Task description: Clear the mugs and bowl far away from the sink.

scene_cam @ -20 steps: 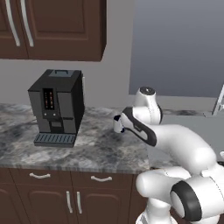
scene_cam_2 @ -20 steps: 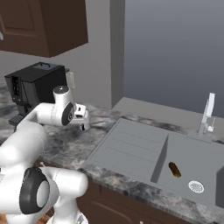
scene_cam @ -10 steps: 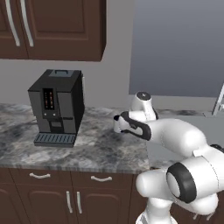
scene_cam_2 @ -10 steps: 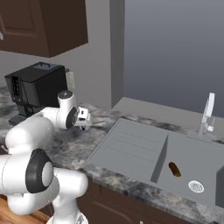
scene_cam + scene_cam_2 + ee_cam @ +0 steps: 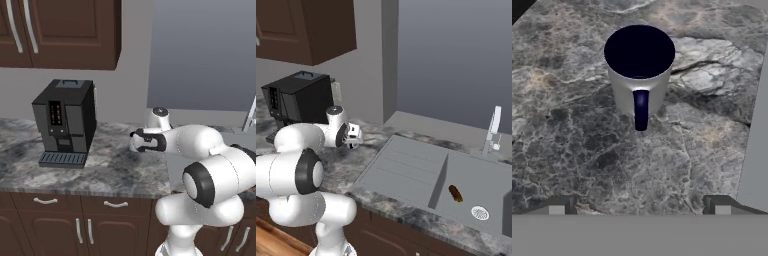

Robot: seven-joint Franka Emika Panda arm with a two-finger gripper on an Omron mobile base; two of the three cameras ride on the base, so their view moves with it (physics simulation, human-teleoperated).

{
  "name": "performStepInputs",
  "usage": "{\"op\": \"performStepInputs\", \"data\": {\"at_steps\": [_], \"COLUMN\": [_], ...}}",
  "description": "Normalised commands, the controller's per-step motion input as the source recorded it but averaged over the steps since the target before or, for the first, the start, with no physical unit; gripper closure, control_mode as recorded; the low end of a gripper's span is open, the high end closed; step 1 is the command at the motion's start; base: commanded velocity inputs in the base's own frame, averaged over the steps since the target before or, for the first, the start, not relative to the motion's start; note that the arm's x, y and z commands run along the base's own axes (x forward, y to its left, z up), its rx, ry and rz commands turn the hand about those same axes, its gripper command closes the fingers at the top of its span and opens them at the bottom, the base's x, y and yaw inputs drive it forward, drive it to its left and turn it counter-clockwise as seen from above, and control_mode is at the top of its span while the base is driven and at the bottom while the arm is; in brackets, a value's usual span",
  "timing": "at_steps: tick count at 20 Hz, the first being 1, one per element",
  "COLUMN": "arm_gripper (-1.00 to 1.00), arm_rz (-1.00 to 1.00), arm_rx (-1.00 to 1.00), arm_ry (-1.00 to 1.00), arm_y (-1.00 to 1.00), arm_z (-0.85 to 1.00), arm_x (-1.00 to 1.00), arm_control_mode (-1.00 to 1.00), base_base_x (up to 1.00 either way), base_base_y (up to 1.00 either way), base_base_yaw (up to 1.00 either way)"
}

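- Marbled grey-brown counter [image 5: 587,145] lies under the hand; a white mug [image 5: 640,75] with a dark navy inside and navy handle stands upright on it, handle turned toward the camera.
- Gripper [image 5: 639,207]: both finger tips spread wide at the bottom of the hand view, nothing between them. Mug sits ahead of the tips, apart from both, roughly centred between them.
- Pale grey edge of the sink [image 5: 757,150] runs along the right side of the hand view, near the mug but not touching it.
- Right base view: sink [image 5: 406,172] with ridged draining board, round silver drain [image 5: 480,213], faucet [image 5: 492,131]. A small brown object [image 5: 455,193] lies in the basin; cannot tell what it is.
- Left base view: black coffee machine [image 5: 65,122] on the counter, well left of the arm's hand [image 5: 145,141].
- Dark wood cabinets [image 5: 60,32] above the coffee machine.
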Motion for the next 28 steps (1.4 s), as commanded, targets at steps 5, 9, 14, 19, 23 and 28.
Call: {"op": "performStepInputs", "data": {"at_steps": [5, 9, 14, 19, 23, 28], "arm_gripper": [-1.0, -1.0, -1.0, -1.0, -1.0, -1.0], "arm_rz": [0.0, 0.0, 0.0, 0.0, 0.0, 0.0], "arm_rx": [0.0, 0.0, 0.0, 0.0, 0.0, 0.0], "arm_ry": [0.0, 0.0, 0.0, 0.01, 0.01, 0.03], "arm_y": [0.05, 0.04, 0.01, 0.0, 0.0, 0.0], "arm_z": [-0.09, -0.09, -0.16, -0.23, -0.2, -0.19], "arm_x": [0.33, 0.29, 0.24, 0.2, 0.26, 0.24], "arm_control_mode": [-1.0, -1.0, -1.0, -1.0, -1.0, -1.0], "base_base_x": [0.0, 0.0, 0.0, 0.0, 0.0, 0.0], "base_base_y": [0.0, 0.0, 0.0, 0.0, 0.0, 0.0], "base_base_yaw": [0.0, 0.0, 0.0, 0.0, 0.0, 0.0]}}
